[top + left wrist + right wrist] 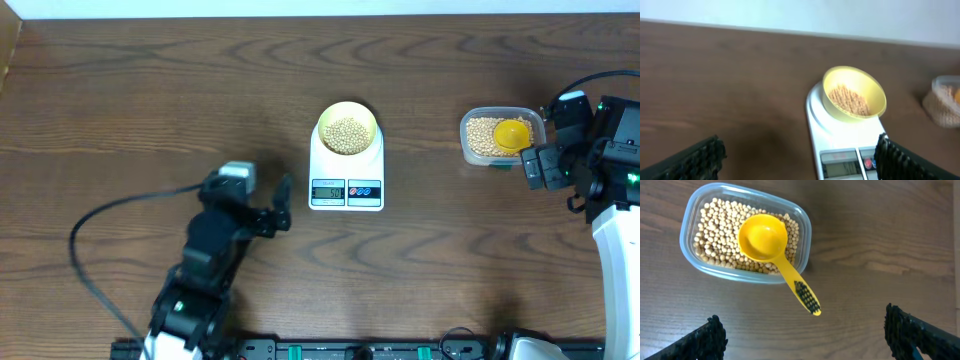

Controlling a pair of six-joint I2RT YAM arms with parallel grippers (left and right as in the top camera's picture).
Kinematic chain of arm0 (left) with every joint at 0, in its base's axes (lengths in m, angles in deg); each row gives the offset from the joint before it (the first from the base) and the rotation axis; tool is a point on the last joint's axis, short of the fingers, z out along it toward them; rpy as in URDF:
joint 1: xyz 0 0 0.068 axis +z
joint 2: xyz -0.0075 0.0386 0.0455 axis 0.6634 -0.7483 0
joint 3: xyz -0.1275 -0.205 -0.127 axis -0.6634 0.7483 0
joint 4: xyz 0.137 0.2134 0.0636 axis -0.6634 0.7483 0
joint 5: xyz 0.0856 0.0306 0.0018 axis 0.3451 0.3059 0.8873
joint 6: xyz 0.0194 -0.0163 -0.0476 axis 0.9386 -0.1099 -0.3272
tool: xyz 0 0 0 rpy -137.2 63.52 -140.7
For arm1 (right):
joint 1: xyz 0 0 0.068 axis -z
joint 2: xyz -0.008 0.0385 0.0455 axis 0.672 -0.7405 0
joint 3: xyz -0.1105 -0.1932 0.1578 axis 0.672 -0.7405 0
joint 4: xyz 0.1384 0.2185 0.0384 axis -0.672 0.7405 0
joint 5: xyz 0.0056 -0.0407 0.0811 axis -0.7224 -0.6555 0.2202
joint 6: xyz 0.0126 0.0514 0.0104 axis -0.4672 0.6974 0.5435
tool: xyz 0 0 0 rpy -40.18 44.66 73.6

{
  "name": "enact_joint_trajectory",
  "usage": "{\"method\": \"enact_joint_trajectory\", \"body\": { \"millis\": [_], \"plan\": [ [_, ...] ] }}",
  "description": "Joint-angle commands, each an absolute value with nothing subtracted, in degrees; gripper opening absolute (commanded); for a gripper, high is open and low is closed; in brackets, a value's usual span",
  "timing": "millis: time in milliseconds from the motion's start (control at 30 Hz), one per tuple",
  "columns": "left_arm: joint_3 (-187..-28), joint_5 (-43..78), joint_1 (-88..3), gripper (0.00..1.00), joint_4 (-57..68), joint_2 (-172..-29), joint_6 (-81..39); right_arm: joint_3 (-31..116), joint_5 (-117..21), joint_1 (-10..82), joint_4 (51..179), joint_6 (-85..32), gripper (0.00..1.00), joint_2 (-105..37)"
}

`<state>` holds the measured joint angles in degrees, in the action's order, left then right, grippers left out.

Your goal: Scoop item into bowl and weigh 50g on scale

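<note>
The pale-yellow bowl point(347, 112) stands on the round platform of the white scale point(347, 190) at mid-table, with tan beans point(347, 134) inside. In the left wrist view the bowl point(875, 95) and scale point(840, 135) lie ahead and to the right. My left gripper point(278, 207) is open and empty just left of the scale, and its jaws point(799, 150) stand wide. My right gripper point(548, 140) is open beside the bean tub, with nothing between its fingers point(802, 322).
A clear plastic tub point(500, 155) of beans sits to the right of the scale. A yellow scoop point(762, 235) rests in it, and the scoop's handle point(805, 295) sticks out over the rim toward my right gripper. The left arm's cable point(90, 260) loops over the table's left front.
</note>
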<state>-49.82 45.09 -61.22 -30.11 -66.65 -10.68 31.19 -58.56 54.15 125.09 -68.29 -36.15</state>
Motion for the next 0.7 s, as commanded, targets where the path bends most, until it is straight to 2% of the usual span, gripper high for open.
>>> {"method": "enact_joint_trajectory", "body": {
  "millis": [0,167,500,667],
  "plan": [
    [-45.86,40.87,-56.52,0.98,-32.86,-59.79,-7.62,31.30,-59.01,53.91,125.25,-68.48,0.99,-35.58],
    [-40.51,36.39,-51.21,0.98,-38.89,-51.70,-3.75,31.30,-59.01,53.91,125.33,-68.48,0.99,-35.58],
    [-28.05,36.48,-46.25,0.98,-48.03,-38.92,-0.88,31.30,-59.04,53.91,125.35,-68.48,0.99,-35.58],
    [-28.13,36.89,-46.07,0.98,-43.68,-34.98,1.89,31.30,-59.01,53.91,125.35,-68.48,0.99,-35.58]
  ]
}}
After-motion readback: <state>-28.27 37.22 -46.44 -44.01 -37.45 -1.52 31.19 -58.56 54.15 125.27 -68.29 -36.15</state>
